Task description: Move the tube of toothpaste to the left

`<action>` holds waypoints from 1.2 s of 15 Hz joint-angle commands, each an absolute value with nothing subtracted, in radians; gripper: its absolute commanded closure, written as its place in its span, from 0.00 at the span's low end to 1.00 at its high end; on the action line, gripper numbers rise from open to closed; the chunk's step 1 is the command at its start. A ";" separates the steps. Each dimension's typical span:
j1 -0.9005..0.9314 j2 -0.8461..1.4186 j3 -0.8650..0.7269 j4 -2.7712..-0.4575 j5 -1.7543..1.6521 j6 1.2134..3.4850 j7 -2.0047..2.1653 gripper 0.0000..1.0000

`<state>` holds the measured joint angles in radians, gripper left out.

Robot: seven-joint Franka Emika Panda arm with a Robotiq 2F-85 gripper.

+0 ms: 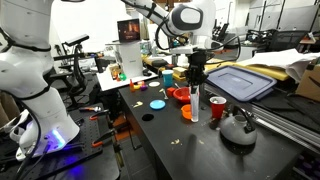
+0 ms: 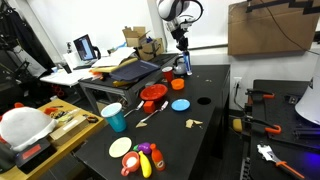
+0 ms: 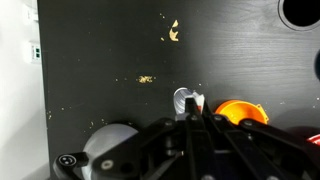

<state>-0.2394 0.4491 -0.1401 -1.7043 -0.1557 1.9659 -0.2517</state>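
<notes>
The gripper (image 1: 196, 83) holds the upright tube of toothpaste (image 1: 195, 108) by its top, lifted over the table, with the jaws clamped on it.

On my black table (image 1: 170, 145) I see a steel kettle (image 1: 238, 128) just beside a red cup (image 1: 217, 107). A blue disc (image 1: 157, 103) lies flat near a red bowl (image 1: 180, 94), with a small orange piece (image 1: 186, 113) close to both. A teal cup (image 2: 115, 117) stands upright at the table's edge. An open laptop (image 2: 85, 47) sits on a desk well behind.
</notes>
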 commanded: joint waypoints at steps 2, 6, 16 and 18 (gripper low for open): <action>-0.228 0.310 -0.131 -1.803 -0.133 1.916 -0.259 0.99; -0.193 0.232 -0.120 -1.847 -0.138 1.909 -0.231 0.99; -0.095 0.146 -0.071 -1.918 -0.156 1.933 -0.192 0.99; -0.077 0.143 -0.061 -1.928 -0.162 1.935 -0.178 0.99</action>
<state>-0.0983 0.1890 -0.0728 -1.8804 -0.1472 1.9291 -0.2093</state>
